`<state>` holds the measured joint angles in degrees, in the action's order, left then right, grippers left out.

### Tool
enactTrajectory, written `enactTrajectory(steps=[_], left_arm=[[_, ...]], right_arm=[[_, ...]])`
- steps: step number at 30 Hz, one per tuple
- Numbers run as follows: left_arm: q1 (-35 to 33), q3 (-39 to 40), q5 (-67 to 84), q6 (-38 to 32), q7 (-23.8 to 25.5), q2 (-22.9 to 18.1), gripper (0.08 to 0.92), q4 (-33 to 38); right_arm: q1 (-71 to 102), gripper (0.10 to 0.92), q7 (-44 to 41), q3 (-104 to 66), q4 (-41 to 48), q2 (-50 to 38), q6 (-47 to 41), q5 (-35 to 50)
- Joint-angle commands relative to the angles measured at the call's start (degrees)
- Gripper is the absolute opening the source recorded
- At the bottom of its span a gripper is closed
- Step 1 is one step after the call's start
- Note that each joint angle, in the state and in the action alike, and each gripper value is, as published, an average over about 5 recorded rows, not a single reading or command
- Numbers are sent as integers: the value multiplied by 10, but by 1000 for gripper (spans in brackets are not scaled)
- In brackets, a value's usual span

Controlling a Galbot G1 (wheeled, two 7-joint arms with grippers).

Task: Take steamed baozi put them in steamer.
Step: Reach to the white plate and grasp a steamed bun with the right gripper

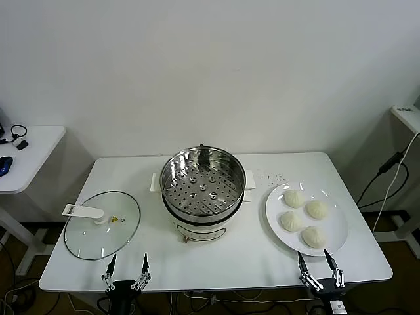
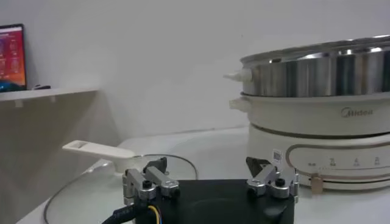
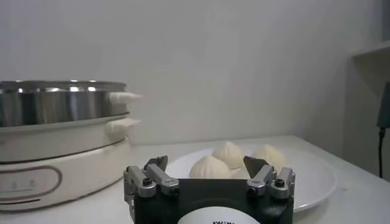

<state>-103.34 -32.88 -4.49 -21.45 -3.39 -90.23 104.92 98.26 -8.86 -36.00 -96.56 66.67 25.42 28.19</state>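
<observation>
Several off-white pleated baozi [image 1: 304,216] lie on a white plate [image 1: 335,244] at the table's right; they also show in the right wrist view [image 3: 210,167]. The shiny steel steamer [image 1: 203,180] with a perforated floor stands empty on its white cooker base [image 1: 200,230] at the table's middle; it shows in the left wrist view [image 2: 317,76] and the right wrist view [image 3: 58,102]. My left gripper [image 1: 127,266] is open and empty at the front edge, below the lid. My right gripper [image 1: 316,262] is open and empty at the front edge, just before the plate.
A round glass lid [image 1: 102,224] with a white handle [image 1: 84,211] lies flat at the table's left. A side table [image 1: 26,157] stands far left. A black cable [image 1: 387,177] hangs at the right. The wall is close behind the table.
</observation>
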Motion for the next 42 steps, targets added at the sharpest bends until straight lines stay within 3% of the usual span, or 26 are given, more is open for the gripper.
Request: enactTrajectory(steps=[1, 13, 23, 27, 31, 36, 42], left_arm=[[0, 0, -4, -2, 0, 1, 823, -1], [7, 6, -15, -8, 2, 2, 823, -8], [2, 13, -32, -18, 2, 4, 823, -9], [1, 17, -39, -22, 2, 6, 823, -12], [1, 22, -47, -26, 4, 8, 823, -14], [-1, 27, -58, -32, 8, 11, 823, -18], [-5, 25, -67, -41, 12, 12, 823, -23]], right_arm=[[-53, 823, 17, -64, -37, -54, -159, 0], [-276, 823, -13, -6, -32, -211, -432, -55], [-433, 823, -196, 144, 11, -402, -580, -119], [-558, 823, -296, 274, 52, -477, -560, -132], [-756, 823, -402, 498, 106, -514, -482, -157], [-1035, 823, -505, 807, 178, -488, -396, -184], [-1258, 823, -561, 1078, 260, -422, -298, -203]])
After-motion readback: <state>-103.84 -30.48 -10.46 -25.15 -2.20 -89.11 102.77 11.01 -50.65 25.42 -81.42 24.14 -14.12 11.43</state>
